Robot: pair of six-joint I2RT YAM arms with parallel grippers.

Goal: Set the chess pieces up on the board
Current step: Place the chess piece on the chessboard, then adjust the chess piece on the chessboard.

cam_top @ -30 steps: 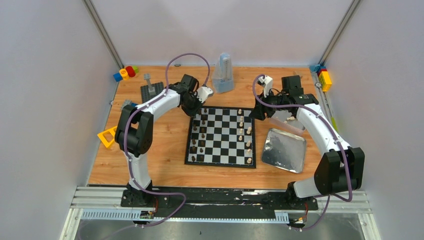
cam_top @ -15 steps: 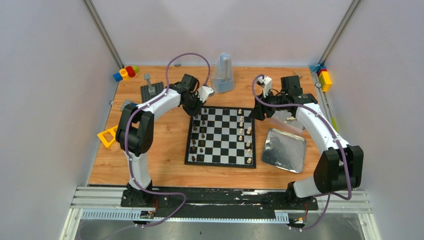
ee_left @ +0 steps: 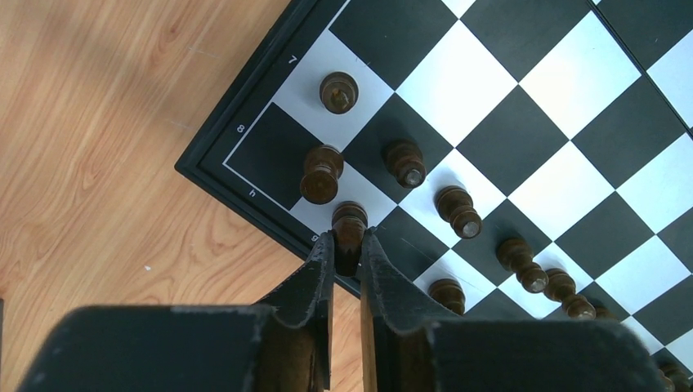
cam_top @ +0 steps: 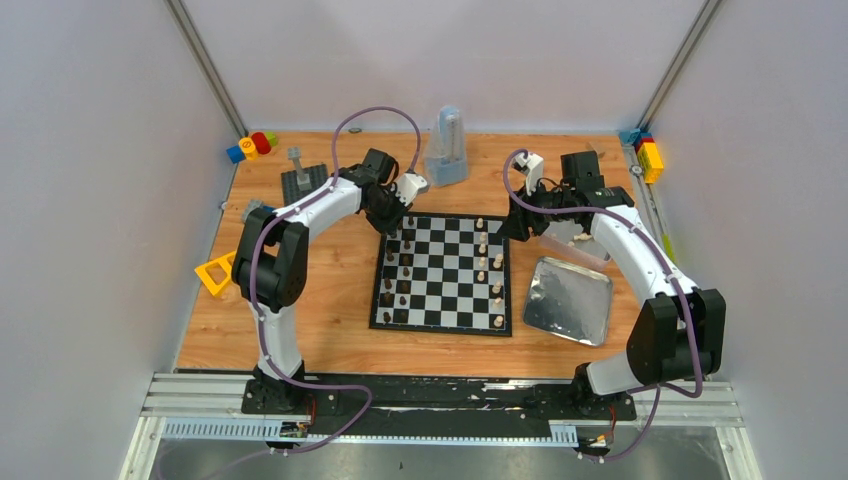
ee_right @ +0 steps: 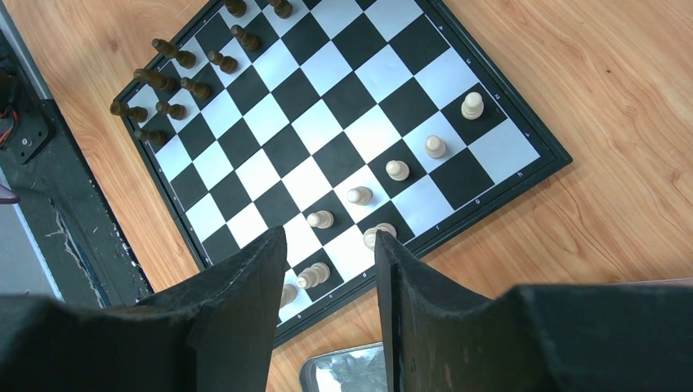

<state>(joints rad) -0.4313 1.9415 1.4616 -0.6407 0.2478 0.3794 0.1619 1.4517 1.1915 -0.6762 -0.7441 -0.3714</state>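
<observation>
At the far-left corner of the board (ee_left: 466, 82), the left gripper (ee_left: 348, 245) pinches a dark piece (ee_left: 349, 220) over the edge square beside the corner piece (ee_left: 320, 173), which wants a straight, centred set-down clear of neighbours; the right gripper (ee_right: 328, 238) hangs open, empty.

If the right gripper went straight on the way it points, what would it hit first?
Probably the pale chess pieces at the board's edge, framed between the open right gripper's fingers; depth is unclear.
</observation>
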